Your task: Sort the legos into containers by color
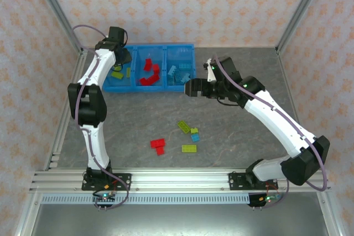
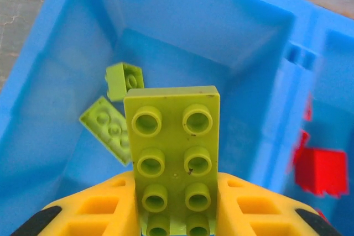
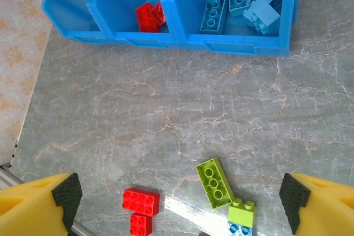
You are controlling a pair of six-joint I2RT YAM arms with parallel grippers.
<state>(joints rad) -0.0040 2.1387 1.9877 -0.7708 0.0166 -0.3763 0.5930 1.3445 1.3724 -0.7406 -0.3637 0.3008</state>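
Lime 2x4 brick (image 2: 171,136) is clamped by its lower end in the left gripper (image 2: 176,178), over the tray's left compartment (image 2: 210,26). Two green bricks (image 2: 113,128) lie on its floor. Risk: the grip sits low and most of the brick sticks out, so on release it may hang on one pad, pivot and tip over the divider onto the red bricks (image 2: 323,172) next door.

On the table (image 3: 166,109): a red pair (image 3: 141,202), then a long green brick (image 3: 214,183) touching a small lime brick (image 3: 241,211) butted against a blue one (image 3: 240,229); can't tell if those two are joined.

Right gripper (image 3: 177,197) hovers high by the tray's front right corner, fingers wide apart, empty. Risk: closing across the lime and blue bricks grabs two pieces, putting mixed colours into one bin.
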